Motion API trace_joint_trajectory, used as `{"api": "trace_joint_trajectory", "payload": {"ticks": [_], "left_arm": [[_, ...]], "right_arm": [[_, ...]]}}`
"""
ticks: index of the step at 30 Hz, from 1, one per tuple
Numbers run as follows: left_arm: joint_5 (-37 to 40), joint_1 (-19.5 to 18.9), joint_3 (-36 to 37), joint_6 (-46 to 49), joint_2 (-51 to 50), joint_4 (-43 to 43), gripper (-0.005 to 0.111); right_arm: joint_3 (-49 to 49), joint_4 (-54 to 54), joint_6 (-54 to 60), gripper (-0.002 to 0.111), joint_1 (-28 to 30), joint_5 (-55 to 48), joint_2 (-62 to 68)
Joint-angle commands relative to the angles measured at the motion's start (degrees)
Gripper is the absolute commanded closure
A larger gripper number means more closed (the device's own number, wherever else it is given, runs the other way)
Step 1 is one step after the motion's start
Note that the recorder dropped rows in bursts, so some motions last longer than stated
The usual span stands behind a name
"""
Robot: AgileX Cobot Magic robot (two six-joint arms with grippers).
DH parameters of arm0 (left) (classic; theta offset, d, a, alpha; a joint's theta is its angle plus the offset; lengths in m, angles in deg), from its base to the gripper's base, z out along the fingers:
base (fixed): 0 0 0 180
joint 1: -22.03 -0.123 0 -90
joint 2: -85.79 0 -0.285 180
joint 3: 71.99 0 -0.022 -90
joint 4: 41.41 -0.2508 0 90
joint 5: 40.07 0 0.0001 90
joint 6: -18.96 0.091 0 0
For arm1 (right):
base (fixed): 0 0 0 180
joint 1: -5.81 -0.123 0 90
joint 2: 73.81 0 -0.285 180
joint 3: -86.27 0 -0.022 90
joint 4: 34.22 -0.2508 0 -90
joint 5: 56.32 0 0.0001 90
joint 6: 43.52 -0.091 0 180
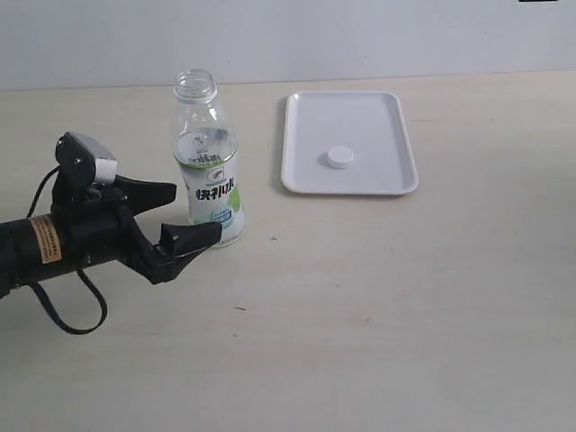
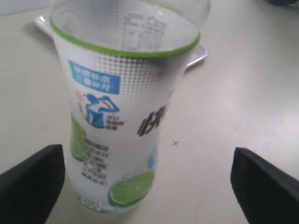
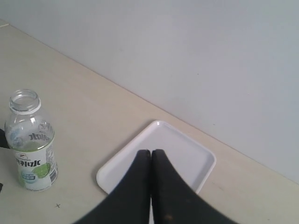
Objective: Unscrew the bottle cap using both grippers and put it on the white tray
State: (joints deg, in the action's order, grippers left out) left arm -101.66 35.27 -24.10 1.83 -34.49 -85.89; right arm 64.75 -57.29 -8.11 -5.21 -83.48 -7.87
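L gripper (image 1: 191, 212) gaped wide astride bottle (image 1: 209, 162); R gripper (image 3: 150, 154) sat shut; bottle cap (image 1: 339, 157) lay mid white tray (image 1: 378, 126). Looked done: you'd retract 2 arms.

The bottle (image 1: 209, 171) label carries large dark characters, a blue panel (image 2: 93, 77) with white characters and a fine-print grid (image 2: 140, 29); none is legible as words. The orange label (image 1: 45, 239) on the left arm (image 1: 90, 245) bears dark print, too small to read. The tabletop (image 1: 378, 306) bears a small cross mark (image 1: 273, 238) right of the bottle.

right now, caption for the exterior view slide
Left gripper, fingers open, at the uncapped bottle; bottle cap rests on the white tray.
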Motion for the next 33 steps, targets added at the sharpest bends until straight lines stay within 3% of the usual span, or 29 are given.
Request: {"api": "trace_joint_trajectory", "payload": {"ticks": [1, 8, 13, 23, 29, 33], "left_arm": [[-0.54, -0.10, 3.59, 2.53, 2.30, -0.18, 0.018], [-0.43, -0.10, 7.89, 3.93, 5.39, -0.18, 0.054], [-0.49, -0.10, 10.89, 1.18, 10.12, 0.57, 0.106], [-2.81, -0.10, 23.79, 3.64, 24.29, 29.60, 0.107], [-7.47, -0.10, 29.33, 6.19, 37.49, 33.25, 0.107], [1.42, -0.10, 29.33, 6.16, 46.52, 32.71, 0.107]], "right_arm": [[-0.09, 0.13, 0.55, 0.108, 0.28, -1.28, -0.21], [-0.09, 0.13, 0.55, 0.108, 0.28, -3.07, -0.21], [-0.09, 0.13, 0.55, 0.108, 0.28, -3.08, -0.21], [-0.09, -3.93, 0.33, 0.108, 0.28, -2.87, -0.21], [-0.09, -3.93, 0.33, 0.108, 0.28, -2.87, -0.21], [-0.09, -3.93, 0.33, 0.108, 0.28, -2.87, -0.21]]}}
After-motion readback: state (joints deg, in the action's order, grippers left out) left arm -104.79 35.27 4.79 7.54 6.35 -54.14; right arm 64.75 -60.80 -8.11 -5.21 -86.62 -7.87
